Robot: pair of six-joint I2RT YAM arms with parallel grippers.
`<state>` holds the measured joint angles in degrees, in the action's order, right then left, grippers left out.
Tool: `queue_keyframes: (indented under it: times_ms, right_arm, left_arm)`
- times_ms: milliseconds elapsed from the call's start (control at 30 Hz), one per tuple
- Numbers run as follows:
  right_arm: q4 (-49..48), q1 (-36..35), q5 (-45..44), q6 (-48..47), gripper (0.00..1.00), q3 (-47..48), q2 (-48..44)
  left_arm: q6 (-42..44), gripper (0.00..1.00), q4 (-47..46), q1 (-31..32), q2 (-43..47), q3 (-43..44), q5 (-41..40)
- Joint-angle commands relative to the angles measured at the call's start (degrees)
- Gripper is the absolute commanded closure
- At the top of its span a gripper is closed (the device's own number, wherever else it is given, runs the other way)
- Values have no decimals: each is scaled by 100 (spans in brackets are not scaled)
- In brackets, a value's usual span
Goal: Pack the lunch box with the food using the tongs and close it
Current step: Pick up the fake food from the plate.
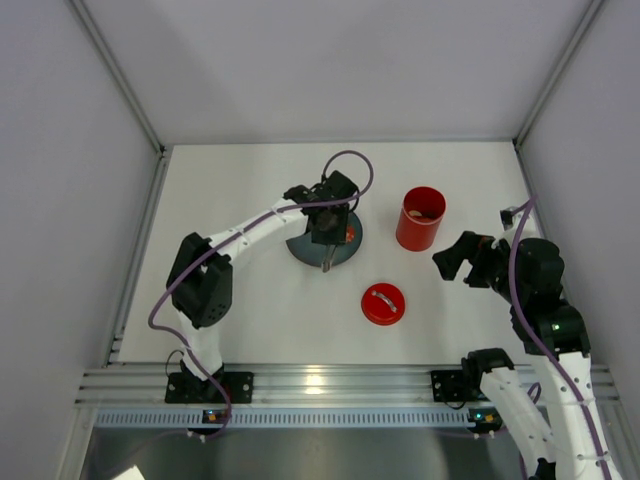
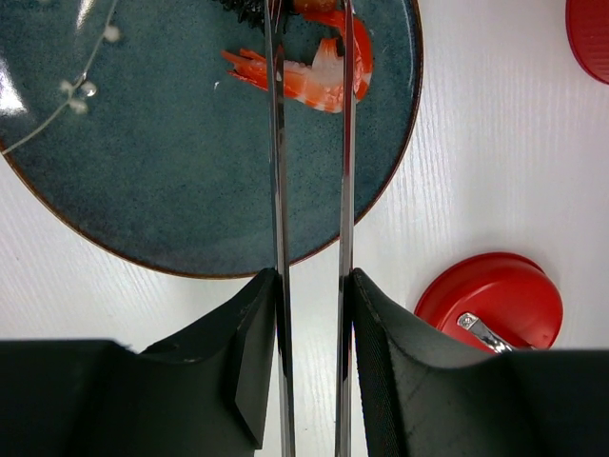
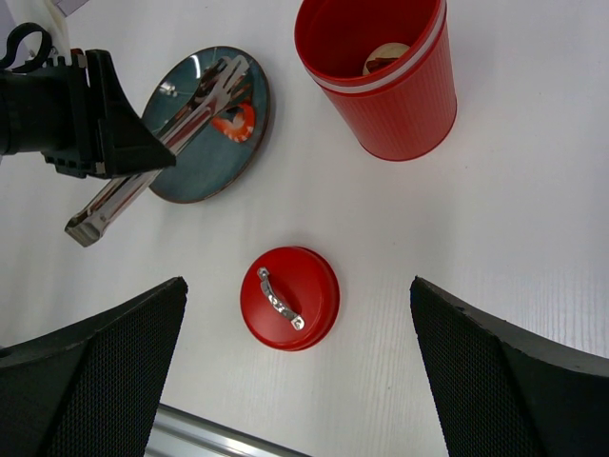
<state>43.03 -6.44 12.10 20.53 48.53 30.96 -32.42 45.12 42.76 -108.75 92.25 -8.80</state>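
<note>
White table [image 1: 250, 320], grey walls. Left gripper [image 2: 312, 286]: clamped on tongs [image 2: 277, 190], whose arms pass over an orange-white shrimp [image 2: 319, 81] on the plate [image 2: 171, 190]. Step, likely: picking food; next calls for pinching, lifting and carrying to the lunch box [image 3: 400, 105], right of plate, open, some food inside. Lid [image 3: 304, 286]: near plate, handle up. Right gripper [image 3: 297, 281]: spread wide, empty.

On the table [image 1: 240, 190] the plate [image 1: 302, 251] sits left of the box [image 1: 420, 230], the lid [image 1: 383, 304] lies nearer the arms between them, the tongs [image 2: 278, 190] reach over the plate across a shrimp [image 2: 314, 84] lying on it, and food [image 3: 385, 57] lies in the box.
</note>
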Motion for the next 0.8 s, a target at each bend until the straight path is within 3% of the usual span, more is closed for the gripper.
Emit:
queue_keyframes:
  times_ms: [0,167,367,767]
  right_arm:
    - [-110,55,29,-58,0,113,-46]
    - [-110,55,38,-58,1,112,-55]
    - [-101,55,29,-67,0,112,-55]
    - [-136,55,29,-50,0,104,-46]
  left_arm:
    - [52,60,-56,-31,372,-49,-26]
    - [43,60,-83,-31,398,-110,1]
    - [34,75,-144,-22,442,-102,10]
    - [87,80,-135,65,925,285,-324]
